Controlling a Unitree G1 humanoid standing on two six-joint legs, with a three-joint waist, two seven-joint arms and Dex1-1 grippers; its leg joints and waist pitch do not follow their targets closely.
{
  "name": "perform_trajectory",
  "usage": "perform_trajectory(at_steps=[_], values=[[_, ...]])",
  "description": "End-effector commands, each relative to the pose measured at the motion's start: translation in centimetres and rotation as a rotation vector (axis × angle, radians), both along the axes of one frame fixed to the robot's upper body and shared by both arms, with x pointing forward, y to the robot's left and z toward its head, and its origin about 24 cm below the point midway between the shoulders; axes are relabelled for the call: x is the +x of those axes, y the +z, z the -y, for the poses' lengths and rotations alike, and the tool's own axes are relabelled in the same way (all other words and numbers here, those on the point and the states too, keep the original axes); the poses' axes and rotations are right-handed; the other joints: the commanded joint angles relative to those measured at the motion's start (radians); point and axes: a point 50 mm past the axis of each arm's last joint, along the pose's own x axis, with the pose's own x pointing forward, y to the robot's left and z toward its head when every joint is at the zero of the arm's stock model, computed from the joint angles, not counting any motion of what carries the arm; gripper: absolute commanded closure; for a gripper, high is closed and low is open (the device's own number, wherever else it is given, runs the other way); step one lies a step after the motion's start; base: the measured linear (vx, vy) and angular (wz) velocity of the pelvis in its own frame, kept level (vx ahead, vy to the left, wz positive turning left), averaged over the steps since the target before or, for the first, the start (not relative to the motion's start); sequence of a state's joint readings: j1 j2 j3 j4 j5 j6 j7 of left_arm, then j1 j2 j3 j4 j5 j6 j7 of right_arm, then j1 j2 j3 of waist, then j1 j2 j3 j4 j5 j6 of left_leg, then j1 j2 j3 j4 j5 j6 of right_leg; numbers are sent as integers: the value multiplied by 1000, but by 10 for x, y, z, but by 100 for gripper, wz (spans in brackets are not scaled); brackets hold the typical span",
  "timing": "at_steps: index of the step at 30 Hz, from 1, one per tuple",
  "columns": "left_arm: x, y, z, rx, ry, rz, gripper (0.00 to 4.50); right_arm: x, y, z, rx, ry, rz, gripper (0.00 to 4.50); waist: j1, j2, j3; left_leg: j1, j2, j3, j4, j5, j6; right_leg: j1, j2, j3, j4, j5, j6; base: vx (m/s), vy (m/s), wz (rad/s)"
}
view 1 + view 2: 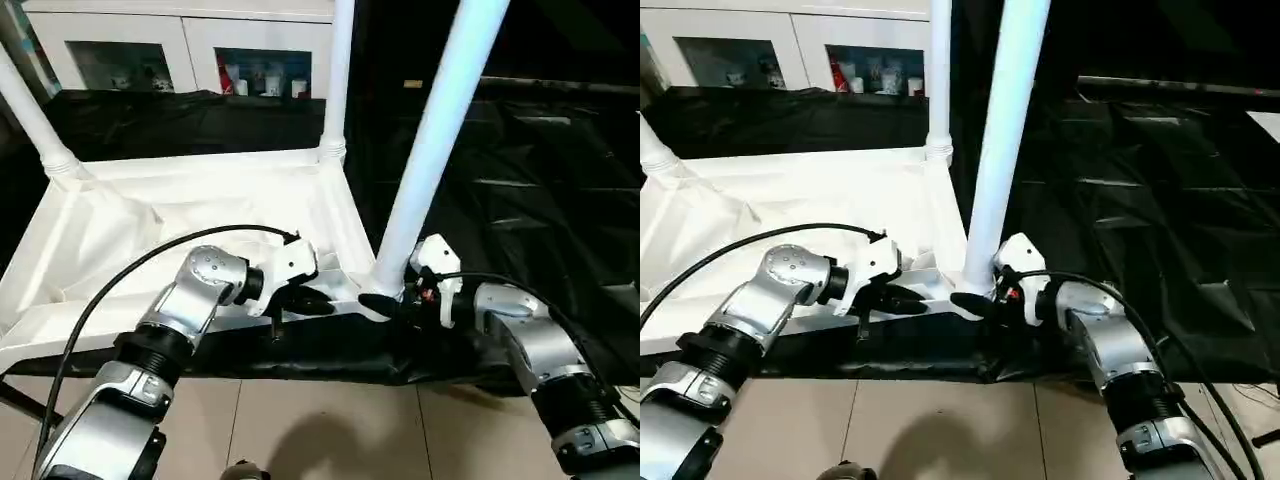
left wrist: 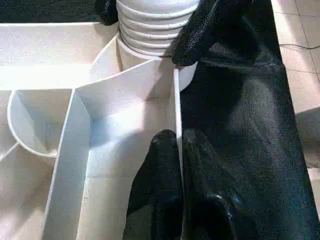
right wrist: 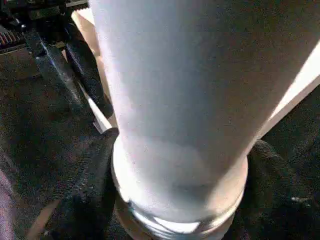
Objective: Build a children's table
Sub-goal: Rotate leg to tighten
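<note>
**Leg gripped at the near corner**

Our left gripper (image 1: 300, 300) pinches the tabletop (image 1: 200, 200) rim at six o'clock. At four o'clock, our right gripper (image 1: 385, 303) clamps the near leg (image 1: 430, 150), upright in its corner socket.

Light is falling from overhead, leaving the tabletop (image 1: 200, 200) washed out to near-featureless white, its ribs hardly showing. The near leg (image 1: 440, 130) is glowing with a bluish cast. The black sheet (image 1: 540, 180) on the right is staying dim, catching faint sheen on its creases. A soft shadow is lying on the floor (image 1: 330, 430), perhaps the robot's own. Close up, the leg is blurring out of focus.
</note>
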State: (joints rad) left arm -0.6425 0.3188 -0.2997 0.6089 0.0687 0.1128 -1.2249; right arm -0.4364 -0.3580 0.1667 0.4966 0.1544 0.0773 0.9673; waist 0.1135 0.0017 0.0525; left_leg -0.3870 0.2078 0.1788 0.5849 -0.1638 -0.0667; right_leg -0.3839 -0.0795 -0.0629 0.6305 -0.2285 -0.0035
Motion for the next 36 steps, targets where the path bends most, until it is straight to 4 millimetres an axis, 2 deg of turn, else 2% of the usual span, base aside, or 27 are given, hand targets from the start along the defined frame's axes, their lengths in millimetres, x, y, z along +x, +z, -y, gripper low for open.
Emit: perform_trajectory(at_steps=[1, 4, 5, 6, 7, 8, 9, 10, 12, 13, 15, 18, 19, 20, 24, 25, 32, 33, 36], values=[[-3, 2, 5, -42, -17, -12, 450, 5, -4, 9, -16, -87, -14, 167, 0, -13, -69, 19, 27, -4, -57, -104, 81, 46, -65, 41, -61, 50, -256, 0, 0, 0], [1, -1, 6, -40, 45, -4, 450, 10, -9, 11, -1, -191, -33, 172, -5, -12, -68, 18, 26, -4, -58, -114, 72, 44, -65, 42, -62, 39, -259, 0, 0, 0], [5, -2, 7, -40, 85, 9, 450, 12, -12, 11, 4, -249, -39, 172, -8, -11, -67, 20, 26, -5, -61, -132, 60, 43, -65, 42, -65, 10, -256, 0, 0, 0], [9, -3, 9, -42, 138, 21, 450, 16, -16, 12, 12, -325, -49, 173, -13, -13, -66, 22, 25, -5, -62, -149, 47, 44, -65, 42, -68, -19, -254, 0, 0, 0], [13, -4, 11, -48, 201, 25, 450, 20, -21, 11, 23, -430, -66, 173, -13, -8, -67, 23, 25, -6, -62, -154, 43, 44, -66, 43, -70, -29, -251, 0, 0, 0], [17, -5, 13, -45, 244, 34, 450, 23, -24, 11, 24, -507, -72, 173, -19, -7, -64, 25, 25, -5, -65, -165, 28, 39, -65, 44, -72, -45, -252, 0, 0, 0], [22, -7, 16, -31, 321, 51, 450, 29, -29, 9, 25, -650, -84, 174, -24, -9, -66, 24, 24, -7, -67, -170, 13, 42, -65, 42, -72, -62, -247, 0, 0, 0], [23, -7, 17, -28, 336, 54, 450, 30, -29, 9, 26, -673, -86, 174, -28, -2, -65, 26, 23, -7, -68, -179, -2, 40, -65, 43, -76, -73, -244, 0, 0, 0], [29, -8, 20, -20, 414, 78, 450, 35, -32, 6, 20, -792, -95, 174, -27, -4, -67, 27, 23, -6, -67, -186, -7, 40, -66, 45, -77, -74, -240, 0, 0, 0], [29, -8, 20, -20, 414, 78, 450, 35, -32, 6, 20, -792, -95, 174, -29, -6, -67, 25, 21, -6, -66, -180, -5, 42, -66, 46, -77, -66, -239, 0, 0, 0], [37, -6, 28, -28, 516, 111, 450, 42, -32, -8, 12, -893, -94, 174, -27, -7, -68, 24, 20, -6, -66, -165, 2, 42, -65, 46, -76, -49, -236, 0, 0, 0], [39, -6, 31, -19, 535, 129, 450, 44, -32, -18, 13, -880, -94, 174, -23, -9, -68, 22, 20, -5, -65, -157, 12, 43, -66, 45, -75, -37, -230, 0, 0, 0], [39, -6, 32, -18, 533, 135, 450, 44, -31, -23, 15, -857, -90, 139, -22, -12, -69, 21, 20, -5, -64, -153, 17, 44, -66, 44, -75, -29, -228, 0, 0, 0], [39, -6, 33, -20, 528, 135, 450, 44, -31, -26, 18, -844, -84, 104, -21, -10, -70, 21, 21, -5, -64, -149, 19, 44, -67, 44, -73, -21, -229, 0, 0, 0], [36, -8, 34, -29, 479, 132, 450, 48, -24, -30, 43, -836, -40, 92, -22, -10, -68, 21, 20, -4, -63, -148, 37, 44, -66, 44, -74, -6, -230, 0, 0, 0], [35, -8, 34, -35, 460, 134, 450, 50, -21, -29, 58, -827, -32, 63, -23, -10, -69, 19, 20, -4, -63, -150, 38, 46, -67, 45, -74, -12, -230, 0, 0, 0], [33, -6, 28, -36, 398, 151, 450, 51, -2, -18, 101, -645, 52, 63, -21, -14, -70, 16, 20, -4, -60, -129, 64, 51, -64, 43, -70, 27, -230, 0, 0, 0], [33, -5, 27, -39, 388, 148, 450, 49, 1, -13, 102, -610, 64, 63, -20, -14, -71, 16, 20, -4, -58, -110, 75, 50, -64, 43, -68, 55, -235, 0, 0, 0], [30, -4, 24, -50, 330, 147, 450, 44, 4, -2, 91, -538, 80, 63, -16, -17, -70, 15, 20, -3, -57, -110, 90, 51, -64, 43, -68, 57, -237, 0, 0, 0]])
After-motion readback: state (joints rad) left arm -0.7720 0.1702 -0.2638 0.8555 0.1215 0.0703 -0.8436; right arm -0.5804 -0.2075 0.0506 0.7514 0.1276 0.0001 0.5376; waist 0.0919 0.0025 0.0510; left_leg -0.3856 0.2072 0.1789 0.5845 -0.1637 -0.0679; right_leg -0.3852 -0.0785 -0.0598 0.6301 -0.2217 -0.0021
